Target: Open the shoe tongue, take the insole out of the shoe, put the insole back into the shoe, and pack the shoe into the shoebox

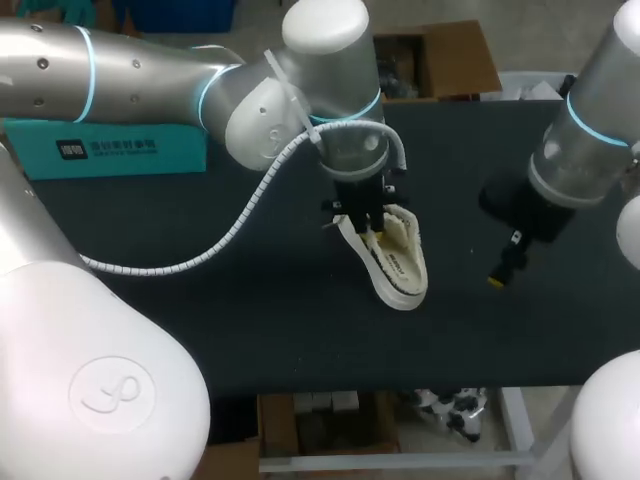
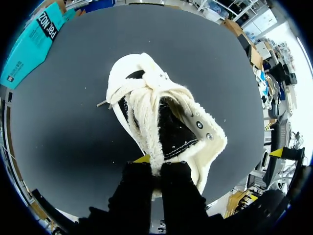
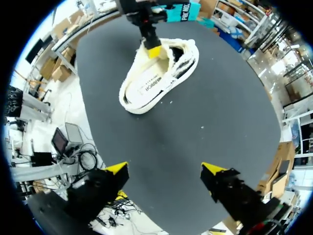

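Head view looks down on the table (image 1: 300, 330) from behind. Left wrist view hangs close over the shoe (image 2: 146, 98); right wrist view sees it well ahead. All three share it.

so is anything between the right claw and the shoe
Nothing visible: only bare table lies between the open right claw and the shoe. The left claw grips the shoe at its opening.

1 shoe (image 1: 405, 275), 1 teal shoebox (image 1: 105, 150), 2 arms – left arm (image 1: 150, 70), right arm (image 1: 590, 130); 2 fingers (image 3: 116, 169) ea.
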Robot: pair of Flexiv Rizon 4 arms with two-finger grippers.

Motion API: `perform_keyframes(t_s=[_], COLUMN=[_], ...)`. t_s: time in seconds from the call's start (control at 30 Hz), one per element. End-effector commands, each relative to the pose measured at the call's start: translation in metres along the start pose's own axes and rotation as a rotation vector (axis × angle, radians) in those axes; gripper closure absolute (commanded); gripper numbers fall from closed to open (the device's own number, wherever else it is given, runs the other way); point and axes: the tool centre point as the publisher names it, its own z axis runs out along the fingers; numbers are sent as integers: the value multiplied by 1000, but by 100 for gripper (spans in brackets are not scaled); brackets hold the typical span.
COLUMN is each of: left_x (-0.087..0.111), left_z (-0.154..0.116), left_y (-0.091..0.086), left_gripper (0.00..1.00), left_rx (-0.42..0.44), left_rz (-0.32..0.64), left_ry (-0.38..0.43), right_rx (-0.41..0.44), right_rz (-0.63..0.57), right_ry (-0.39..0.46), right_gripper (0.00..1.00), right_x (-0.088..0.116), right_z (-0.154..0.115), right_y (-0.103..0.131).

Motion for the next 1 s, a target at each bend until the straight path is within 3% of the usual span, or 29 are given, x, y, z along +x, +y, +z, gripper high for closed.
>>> perform_keyframes(t_s=[0.03, 0.23, 0.3, 0.37, 0.4, 0.57, 0.6, 0.9, 1.0], left_x=[-2, -15, -18, -21, -22, -27, -28, -41, -44], left_z=[-12, -28, -33, -38, -40, -46, -47, -67, -78], left_y=[2, 0, -2, -2, -2, -2, -2, -6, -8], left_gripper=[100, 100, 100, 100, 100, 100, 100, 100, 100], left_rx=[28, 82, 93, 94, 98, 86, 83, 111, 129], left_rz=[94, 241, 300, 341, 376, 457, 474, 579, 659], left_ry=[7, 68, 77, 74, 84, 74, 69, 57, 40], right_rx=[168, 168, 224, 166, 191, 73, 97, -47, -47], right_rz=[30, 30, -31, -156, -148, -310, -292, -426, -426], right_ry=[266, 266, 245, 234, 223, 169, 162, 64, 64], right_gripper=[0, 0, 0, 0, 0, 0, 0, 0, 0], right_x=[-16, -16, -18, -20, -22, -29, -30, -36, -36], right_z=[-3, -3, -5, -11, -14, -28, -29, -42, -42], right_y=[13, 13, 14, 12, 11, 5, 5, 2, 2])
